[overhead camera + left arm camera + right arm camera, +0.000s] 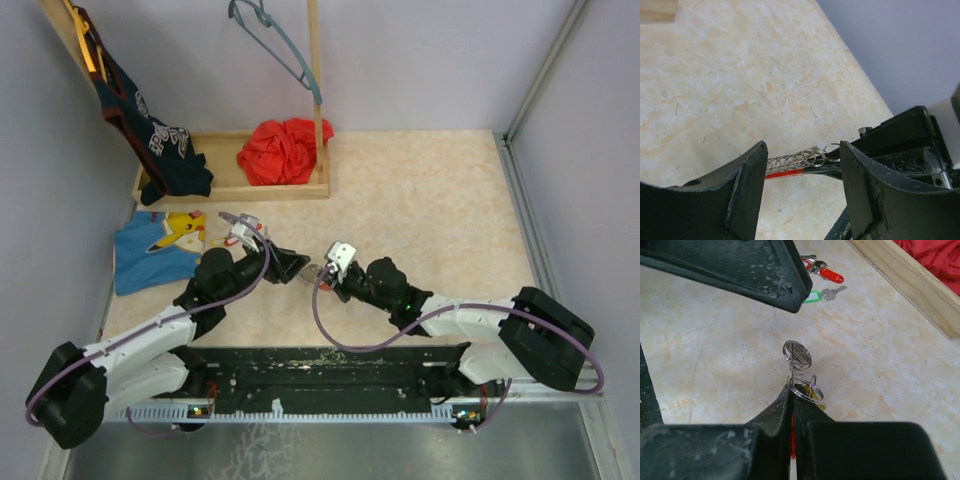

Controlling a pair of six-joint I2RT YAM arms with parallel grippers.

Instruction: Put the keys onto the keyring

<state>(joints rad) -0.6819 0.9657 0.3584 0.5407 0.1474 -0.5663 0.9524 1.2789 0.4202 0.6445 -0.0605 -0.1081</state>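
Red strip and grey mesh of the keyring (790,167) are pinched in the right end effector (792,395), whose jaws are pressed tight together on it, with the silver split rings standing up just past the tips. Around that ring end stands the left end effector (802,156), jaws wide apart and gripping nothing (one finger on either side of the mesh, neither touching it). Farther off on the marbled counter (715,365) lie a red-headed key (829,274) and a green-tagged key (821,295), close together and well apart from the keyring.
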